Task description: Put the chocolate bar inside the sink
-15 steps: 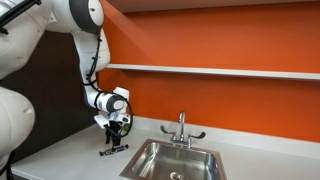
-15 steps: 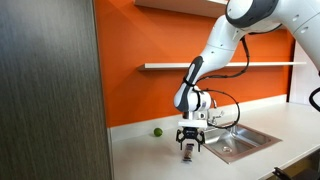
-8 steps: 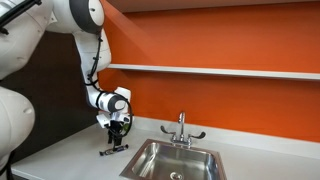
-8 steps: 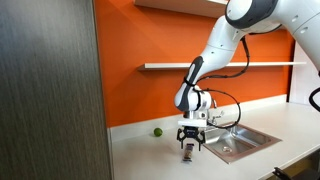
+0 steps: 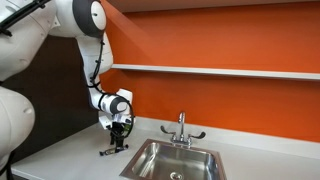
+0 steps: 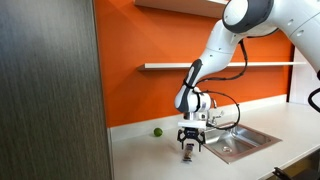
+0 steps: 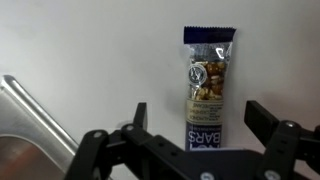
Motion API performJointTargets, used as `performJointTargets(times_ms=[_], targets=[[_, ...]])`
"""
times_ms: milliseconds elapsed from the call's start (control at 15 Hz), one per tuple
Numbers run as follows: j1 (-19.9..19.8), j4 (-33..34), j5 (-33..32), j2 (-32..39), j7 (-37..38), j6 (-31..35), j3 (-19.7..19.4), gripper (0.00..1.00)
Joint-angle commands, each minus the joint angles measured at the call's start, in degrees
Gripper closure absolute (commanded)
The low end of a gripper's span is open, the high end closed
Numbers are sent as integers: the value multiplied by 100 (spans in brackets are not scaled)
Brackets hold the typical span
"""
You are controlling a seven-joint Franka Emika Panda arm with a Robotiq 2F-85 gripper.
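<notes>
The chocolate bar (image 7: 207, 80) lies flat on the white counter, with a dark wrapper and a window showing nuts. It is a small dark strip in both exterior views (image 5: 113, 151) (image 6: 188, 153). My gripper (image 7: 200, 112) is open, pointing down, with one finger on each side of the bar, just above it (image 5: 118, 137) (image 6: 190, 141). It holds nothing. The stainless steel sink (image 5: 170, 162) (image 6: 243, 143) is set in the counter beside the bar, with a chrome two-handled faucet (image 5: 182, 128) at its back rim.
A small green ball (image 6: 156, 131) lies on the counter near the orange wall. A white shelf (image 5: 220, 71) runs along the wall above. A tall dark cabinet (image 6: 50, 90) stands at the counter's end. The sink's metal rim (image 7: 25, 105) shows in the wrist view.
The gripper has dropped slightly toward the chocolate bar. The bar has not moved.
</notes>
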Motion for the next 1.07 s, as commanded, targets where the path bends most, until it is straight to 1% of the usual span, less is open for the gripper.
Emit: performJointTargets(times_ms=[0, 800, 867, 933, 1000], targets=[[25, 274, -27, 197, 179, -198, -59, 0], [5, 509, -7, 417, 198, -295, -99, 0], [1, 531, -12, 433, 187, -316, -100, 25], [-10, 552, -8, 448, 169, -343, -92, 26], [-31, 567, 11, 455, 138, -367, -71, 33]])
